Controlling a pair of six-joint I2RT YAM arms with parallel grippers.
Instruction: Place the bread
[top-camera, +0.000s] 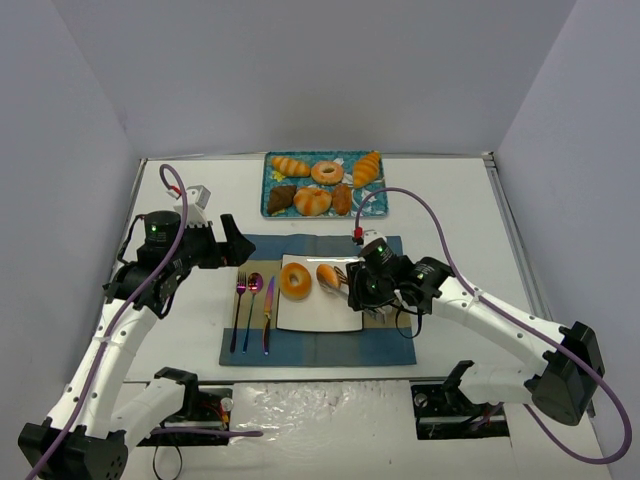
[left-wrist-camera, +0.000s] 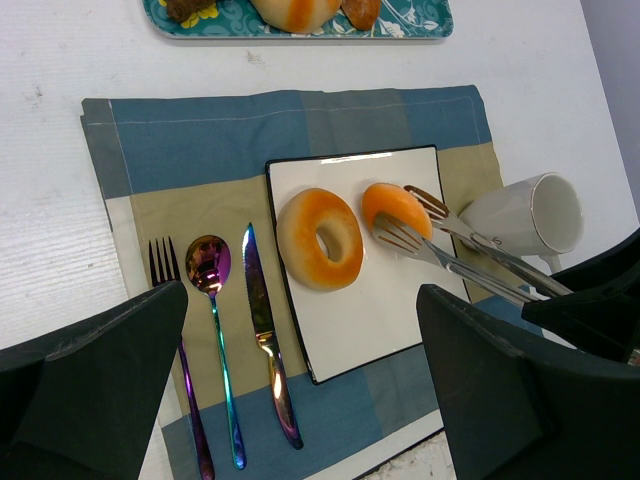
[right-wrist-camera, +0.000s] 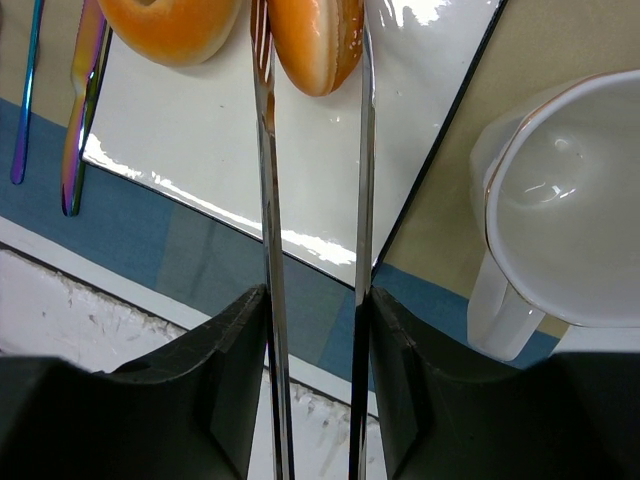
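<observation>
A small orange bread roll (top-camera: 327, 275) (left-wrist-camera: 392, 209) (right-wrist-camera: 315, 40) lies on the white square plate (top-camera: 320, 312) (left-wrist-camera: 375, 310) (right-wrist-camera: 230, 130), between the tips of metal tongs (top-camera: 345, 280) (left-wrist-camera: 455, 245) (right-wrist-camera: 265, 200). Whether the tips still pinch it does not show. My right gripper (top-camera: 365, 290) (right-wrist-camera: 315, 295) is shut on the tongs' two arms. A ring-shaped bread (top-camera: 295, 281) (left-wrist-camera: 320, 238) (right-wrist-camera: 175, 25) lies on the plate's left half. Above the placemat's left side, my left gripper (top-camera: 235, 243) (left-wrist-camera: 303, 295) hangs open and holds nothing.
The plate rests on a blue and tan placemat (top-camera: 390, 345) (left-wrist-camera: 200, 140) with a fork (left-wrist-camera: 170, 275), spoon (left-wrist-camera: 210, 275) and knife (left-wrist-camera: 258, 320) to its left. A white cup (left-wrist-camera: 525, 215) (right-wrist-camera: 570, 200) stands right of the plate. A teal tray (top-camera: 325, 183) of several breads sits at the back.
</observation>
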